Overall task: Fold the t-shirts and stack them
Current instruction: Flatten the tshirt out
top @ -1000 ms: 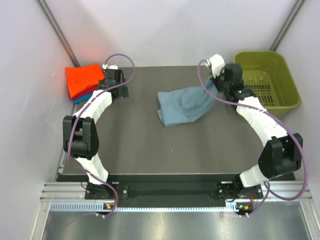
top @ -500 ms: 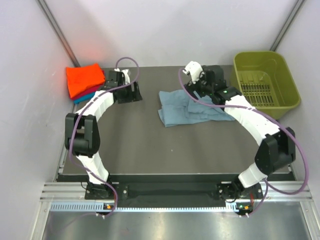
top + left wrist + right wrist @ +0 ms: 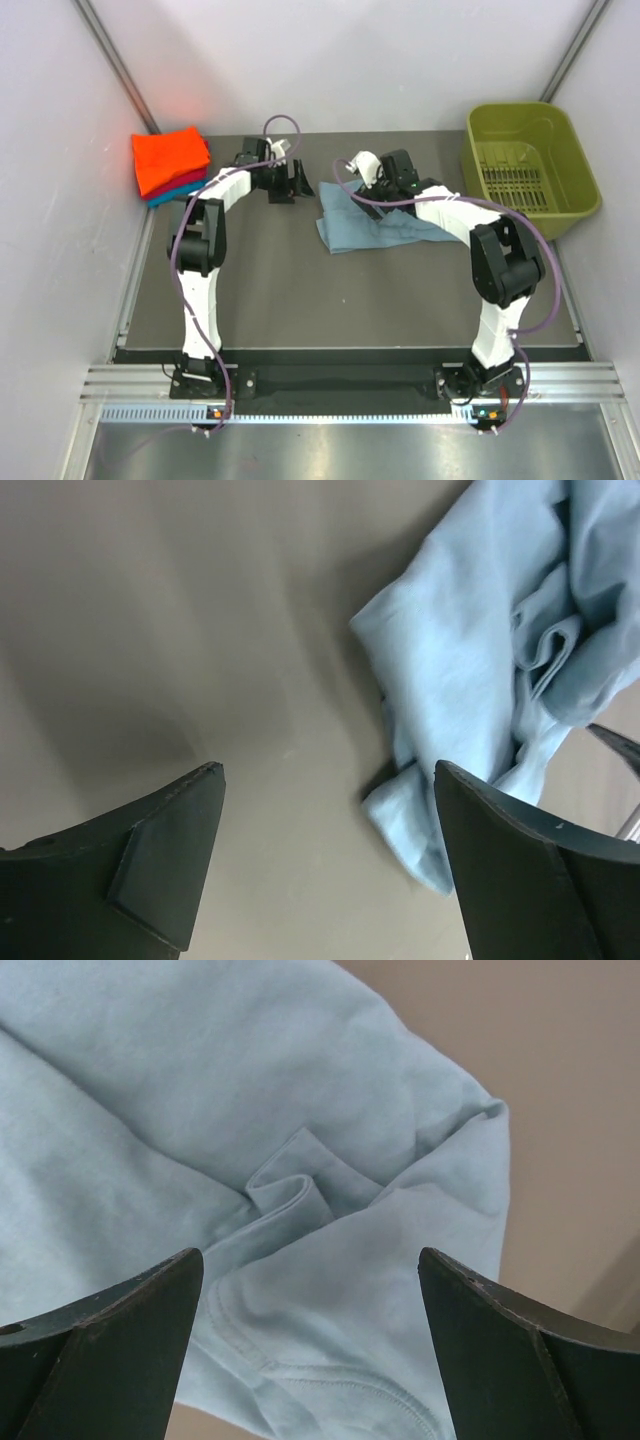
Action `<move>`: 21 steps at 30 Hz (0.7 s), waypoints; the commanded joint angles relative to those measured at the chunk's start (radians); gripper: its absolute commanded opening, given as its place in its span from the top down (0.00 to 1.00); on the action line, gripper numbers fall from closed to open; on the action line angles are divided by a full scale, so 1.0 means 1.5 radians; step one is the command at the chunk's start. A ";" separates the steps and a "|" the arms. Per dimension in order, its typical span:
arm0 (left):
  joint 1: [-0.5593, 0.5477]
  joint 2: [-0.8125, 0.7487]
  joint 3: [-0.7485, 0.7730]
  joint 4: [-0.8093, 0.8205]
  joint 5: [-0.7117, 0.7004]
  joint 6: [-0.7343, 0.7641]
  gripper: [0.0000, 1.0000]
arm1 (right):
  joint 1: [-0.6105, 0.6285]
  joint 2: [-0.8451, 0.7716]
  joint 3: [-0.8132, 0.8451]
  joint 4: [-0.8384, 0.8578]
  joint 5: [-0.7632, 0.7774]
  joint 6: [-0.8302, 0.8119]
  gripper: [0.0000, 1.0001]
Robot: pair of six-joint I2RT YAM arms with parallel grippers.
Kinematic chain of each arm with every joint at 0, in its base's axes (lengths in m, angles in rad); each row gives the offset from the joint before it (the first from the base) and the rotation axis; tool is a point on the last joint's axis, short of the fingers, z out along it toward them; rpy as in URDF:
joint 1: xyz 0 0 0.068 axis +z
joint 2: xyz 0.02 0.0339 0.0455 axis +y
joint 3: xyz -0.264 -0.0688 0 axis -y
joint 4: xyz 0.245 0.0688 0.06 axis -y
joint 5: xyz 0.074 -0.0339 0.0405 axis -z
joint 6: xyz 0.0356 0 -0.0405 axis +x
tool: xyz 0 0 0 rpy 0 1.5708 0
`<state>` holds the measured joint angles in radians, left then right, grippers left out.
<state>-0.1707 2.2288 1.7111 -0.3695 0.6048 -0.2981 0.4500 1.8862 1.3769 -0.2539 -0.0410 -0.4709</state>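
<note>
The grey-blue t-shirt (image 3: 378, 227) lies crumpled on the dark table at the back middle. It also shows in the left wrist view (image 3: 470, 670) and fills the right wrist view (image 3: 300, 1190). My left gripper (image 3: 300, 181) is open and empty, just left of the shirt's left edge. My right gripper (image 3: 362, 186) is open and empty, hovering over the shirt's back edge; a small raised fold (image 3: 290, 1195) lies between its fingers. The folded orange shirt (image 3: 170, 157) tops a stack at the back left, over a red one (image 3: 172, 186) and a teal one (image 3: 166, 198).
The olive-green plastic basket (image 3: 530, 165) stands at the back right, on the table's corner. The dark table (image 3: 340, 300) spreads toward the near edge. White walls close in on the left, back and right.
Both arms have swung toward the table's back middle. My left gripper came right from the folded stack to the shirt's left edge. My right gripper came left from near the basket, and the shirt shifted.
</note>
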 commanded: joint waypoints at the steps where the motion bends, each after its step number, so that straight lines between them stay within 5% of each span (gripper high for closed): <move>1: -0.024 0.012 0.055 0.029 0.034 -0.005 0.11 | -0.004 0.012 0.040 0.048 0.020 -0.007 0.11; 7: -0.058 0.069 0.111 0.027 0.037 0.005 0.13 | -0.004 0.050 0.047 0.054 0.051 -0.013 0.12; 13: -0.075 0.101 0.136 0.030 0.018 0.006 0.27 | -0.006 0.069 0.050 0.053 0.064 -0.016 0.22; 16: -0.074 0.098 0.138 0.022 0.005 0.017 0.44 | -0.010 0.066 0.048 0.055 0.068 -0.019 0.28; 17: -0.073 0.094 0.136 0.019 0.000 0.018 0.64 | -0.010 0.065 0.047 0.056 0.068 -0.021 0.35; 19: -0.072 0.090 0.131 0.017 -0.007 0.018 0.90 | -0.012 0.064 0.043 0.058 0.068 -0.020 0.44; 21: -0.071 0.079 0.124 0.014 -0.008 0.023 0.93 | -0.011 0.063 0.043 0.063 0.072 -0.020 0.73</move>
<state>-0.2897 2.3787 1.8824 -0.3630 0.6121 -0.2863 0.4400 1.9945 1.4078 -0.1989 0.0521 -0.5045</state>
